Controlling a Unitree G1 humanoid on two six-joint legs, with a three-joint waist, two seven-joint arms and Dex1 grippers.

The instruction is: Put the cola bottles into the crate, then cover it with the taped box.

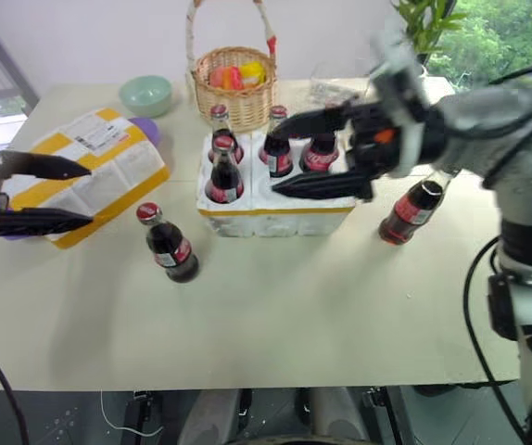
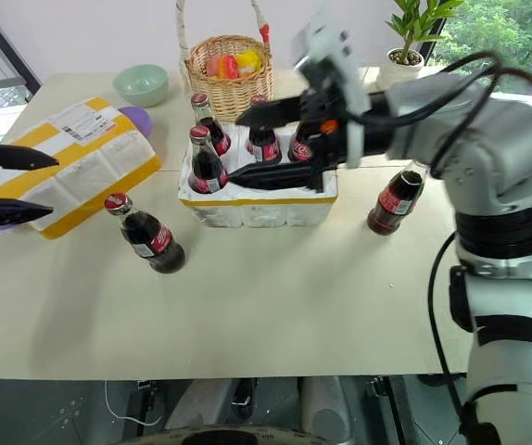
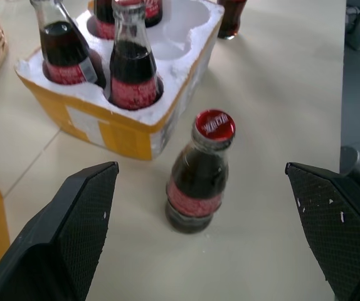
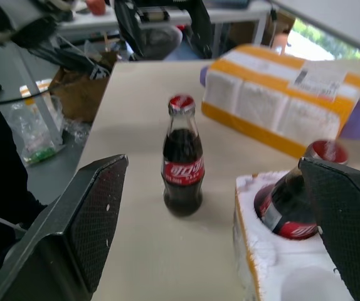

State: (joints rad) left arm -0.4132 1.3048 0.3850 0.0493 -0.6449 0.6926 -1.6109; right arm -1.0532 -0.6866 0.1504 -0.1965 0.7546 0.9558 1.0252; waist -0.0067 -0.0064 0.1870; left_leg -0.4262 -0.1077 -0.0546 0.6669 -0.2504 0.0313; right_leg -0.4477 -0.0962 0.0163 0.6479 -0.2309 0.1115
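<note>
The white foam crate (image 1: 275,211) stands mid-table with several cola bottles (image 1: 224,176) upright in its sockets. One loose cola bottle (image 1: 170,244) stands at the crate's front left, also seen as the bottle (image 3: 199,172) in the left wrist view. Another bottle (image 1: 413,211) stands to the crate's right. The taped box (image 1: 95,176) lies on the left. My left gripper (image 1: 90,195) is open beside the box, holding nothing. My right gripper (image 1: 272,154) hovers open over the crate, pointing left, with nothing gripped.
A wicker basket (image 1: 234,83) with colourful items stands behind the crate, and a green bowl (image 1: 145,95) sits at the back left. A purple object (image 1: 147,128) peeks from under the taped box. A potted plant (image 1: 424,23) is at the back right.
</note>
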